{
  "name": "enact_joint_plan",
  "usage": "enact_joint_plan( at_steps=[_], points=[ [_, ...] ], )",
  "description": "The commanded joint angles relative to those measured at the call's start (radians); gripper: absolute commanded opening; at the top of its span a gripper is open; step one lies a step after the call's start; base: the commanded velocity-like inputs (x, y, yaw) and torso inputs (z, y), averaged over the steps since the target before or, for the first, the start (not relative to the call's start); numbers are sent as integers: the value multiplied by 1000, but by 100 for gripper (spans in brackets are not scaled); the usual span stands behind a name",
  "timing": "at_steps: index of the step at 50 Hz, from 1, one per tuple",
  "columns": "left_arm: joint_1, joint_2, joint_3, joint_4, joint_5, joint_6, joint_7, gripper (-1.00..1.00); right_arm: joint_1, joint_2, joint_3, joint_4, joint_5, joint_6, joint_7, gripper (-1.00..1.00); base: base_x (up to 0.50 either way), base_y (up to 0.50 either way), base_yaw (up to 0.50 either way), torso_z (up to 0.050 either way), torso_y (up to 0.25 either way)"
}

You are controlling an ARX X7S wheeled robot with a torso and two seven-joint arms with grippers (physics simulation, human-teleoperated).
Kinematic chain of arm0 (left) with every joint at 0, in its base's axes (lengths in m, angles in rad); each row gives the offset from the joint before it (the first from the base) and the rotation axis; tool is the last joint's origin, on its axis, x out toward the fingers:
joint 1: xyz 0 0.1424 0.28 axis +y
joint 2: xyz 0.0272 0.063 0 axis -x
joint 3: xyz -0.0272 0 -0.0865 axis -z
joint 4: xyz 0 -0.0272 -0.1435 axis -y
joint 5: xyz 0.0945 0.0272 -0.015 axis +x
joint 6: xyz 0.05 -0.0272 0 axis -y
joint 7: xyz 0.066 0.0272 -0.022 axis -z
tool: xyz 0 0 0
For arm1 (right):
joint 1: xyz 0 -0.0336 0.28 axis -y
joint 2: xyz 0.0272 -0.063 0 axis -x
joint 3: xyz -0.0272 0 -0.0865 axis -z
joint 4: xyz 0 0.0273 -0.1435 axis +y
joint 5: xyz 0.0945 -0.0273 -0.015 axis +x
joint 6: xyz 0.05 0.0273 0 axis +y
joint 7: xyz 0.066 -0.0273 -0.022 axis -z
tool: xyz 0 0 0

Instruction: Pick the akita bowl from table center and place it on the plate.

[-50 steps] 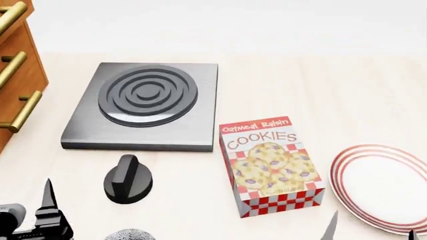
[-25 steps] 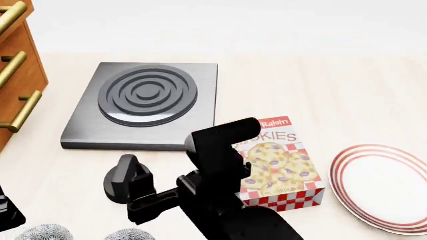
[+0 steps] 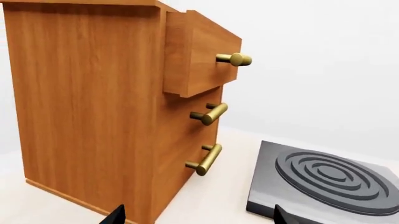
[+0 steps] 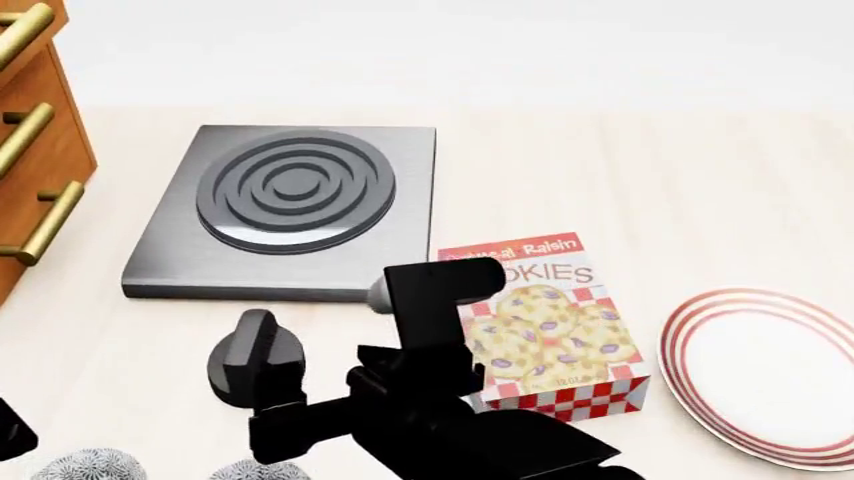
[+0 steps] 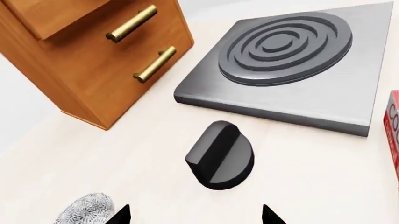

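Two grey-black floral bowls show at the head view's lower edge. One akita bowl [image 4: 247,470] sits below the black knob and a matching one [image 4: 87,466] lies further left. One patterned bowl [image 5: 84,209] also shows in the right wrist view, beside my right gripper [image 5: 195,217], which is open and empty. My right arm [image 4: 427,410] reaches leftward over the table, just above the nearer bowl. The red-ringed plate [image 4: 767,375] lies empty at the right. My left gripper [image 3: 198,217] is open with nothing in it, facing the wooden cabinet.
A black knob [image 4: 256,358] stands on the table in front of the grey hob [image 4: 287,205]. A cookies box [image 4: 554,330] lies between my right arm and the plate. The wooden drawer cabinet [image 3: 93,107] with brass handles stands at the left, its top drawer pulled out.
My right arm has swung in from the lower right across the table's middle, covering part of the cookies box. The left gripper has drawn back to the left edge, uncovering a second bowl.
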Motion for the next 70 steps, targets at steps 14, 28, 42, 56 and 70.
enact_joint_plan(
  at_steps=[14, 28, 42, 56, 70],
  points=[
    [-4, -10, 5, 2, -16, 2, -12, 100, -14, 16, -28, 116, 62, -7, 9, 100, 0, 0, 0, 0, 0],
    [6, -18, -1, 18, -29, 1, -19, 100, -51, 22, -76, 210, 71, -56, -20, 100, 0, 0, 0, 0, 0],
    [6, -26, 1, 31, -41, -7, -27, 100, -46, 27, -116, 252, 89, -63, -36, 100, 0, 0, 0, 0, 0],
    [8, -32, -5, 20, -46, 6, -32, 100, -63, 42, -155, 245, 119, -37, -48, 100, 0, 0, 0, 0, 0],
    [8, -38, -5, 25, -55, 3, -40, 100, -74, 50, -168, 267, 129, -53, -50, 100, 0, 0, 0, 0, 0]
  ],
)
